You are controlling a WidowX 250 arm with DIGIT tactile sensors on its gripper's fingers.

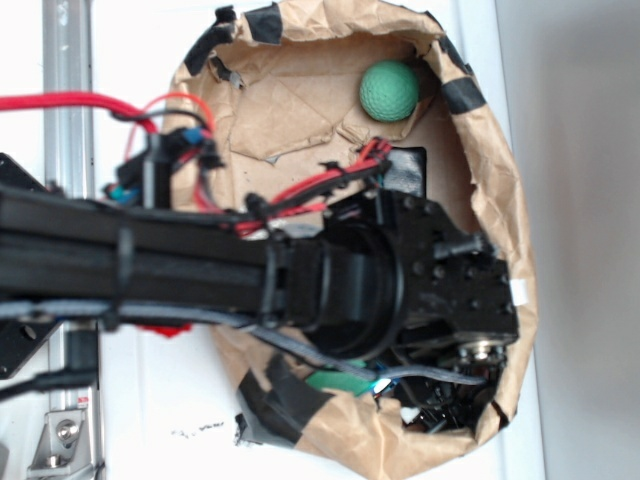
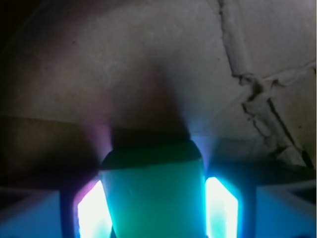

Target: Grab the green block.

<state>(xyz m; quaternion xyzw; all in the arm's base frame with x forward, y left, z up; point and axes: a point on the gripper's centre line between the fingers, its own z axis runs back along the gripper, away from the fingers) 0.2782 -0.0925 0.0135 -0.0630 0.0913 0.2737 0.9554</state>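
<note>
Here, possible slip of green block (image 2: 153,193) on lift, owing to smooth faces and shallow purchase. Seen at lower centre of wrist view, lodged between the two glowing fingers (image 2: 91,213), apparently touching both: gripper (image 2: 154,218) pinching it, by all appearances. In exterior view, only a green sliver (image 1: 335,380) under the arm, lower centre, inside brown paper bag (image 1: 500,190).

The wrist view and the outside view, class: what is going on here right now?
A robot arm reaches into a brown paper-lined bin. In the wrist view the green block sits between the two fingers of the gripper, which flank it closely on both sides; whether they are pressing on it cannot be told. From outside, only a sliver of the block shows under the arm. A green ball and a black pouch lie apart, untouched.
</note>
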